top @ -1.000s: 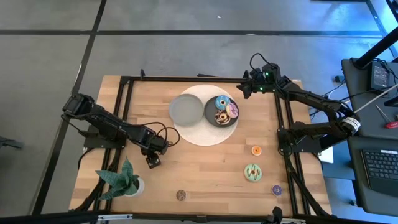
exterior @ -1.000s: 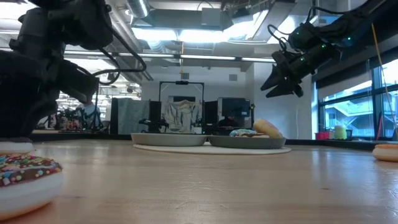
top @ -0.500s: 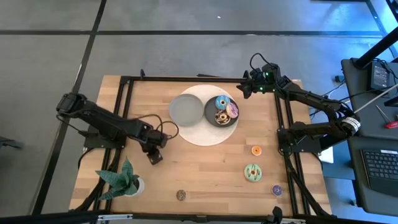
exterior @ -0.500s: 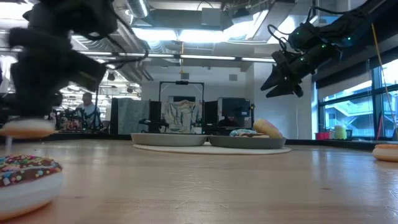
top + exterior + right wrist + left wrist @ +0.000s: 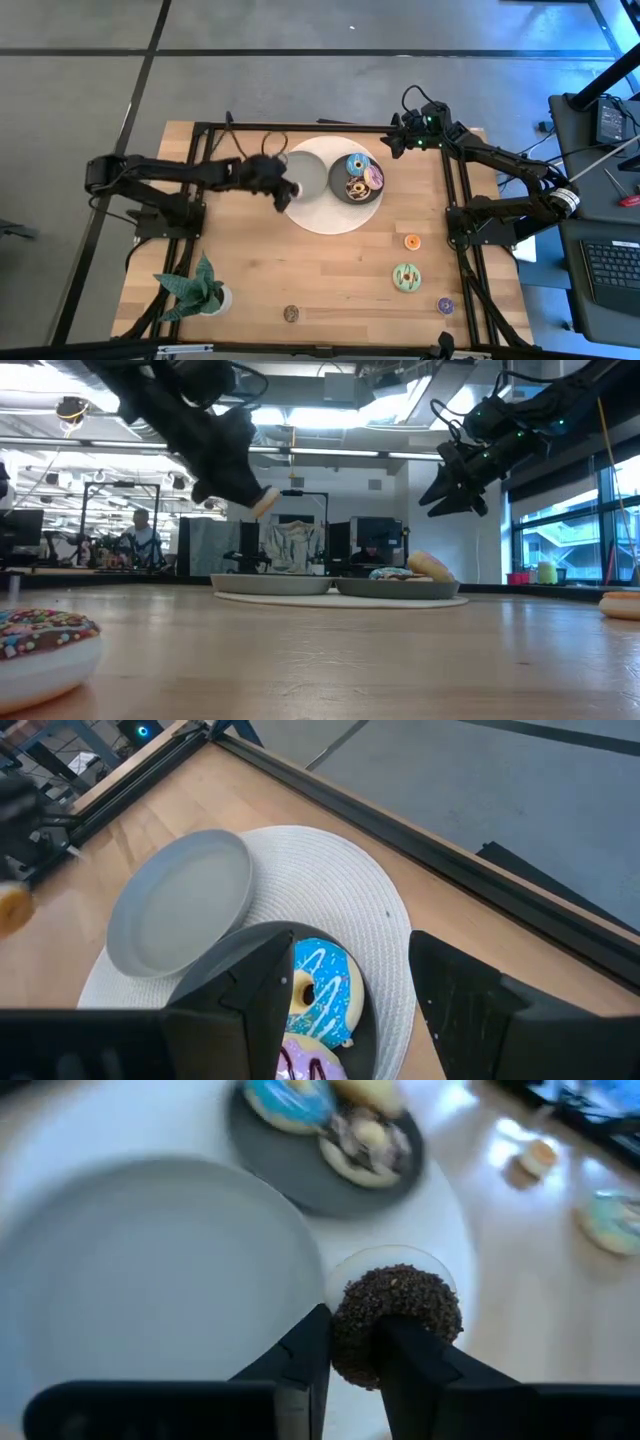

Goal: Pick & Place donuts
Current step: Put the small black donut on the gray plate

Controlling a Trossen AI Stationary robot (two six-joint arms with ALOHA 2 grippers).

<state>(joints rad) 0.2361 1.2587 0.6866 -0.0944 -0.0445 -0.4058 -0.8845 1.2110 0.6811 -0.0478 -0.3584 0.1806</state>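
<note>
My left end effector [image 5: 350, 1342] pinches a brown donut [image 5: 395, 1320] by its edge, carried over the empty plate [image 5: 305, 178] for dropping; my right end effector [image 5: 345, 985] waits open above the filled plate [image 5: 352, 183].

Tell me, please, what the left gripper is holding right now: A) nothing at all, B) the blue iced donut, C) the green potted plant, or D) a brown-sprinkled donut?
D: in the left wrist view the left gripper has its two dark fingers closed on the brown-sprinkled donut, above the edge of the empty grey plate; the blue iced donut lies on the other plate.
</note>
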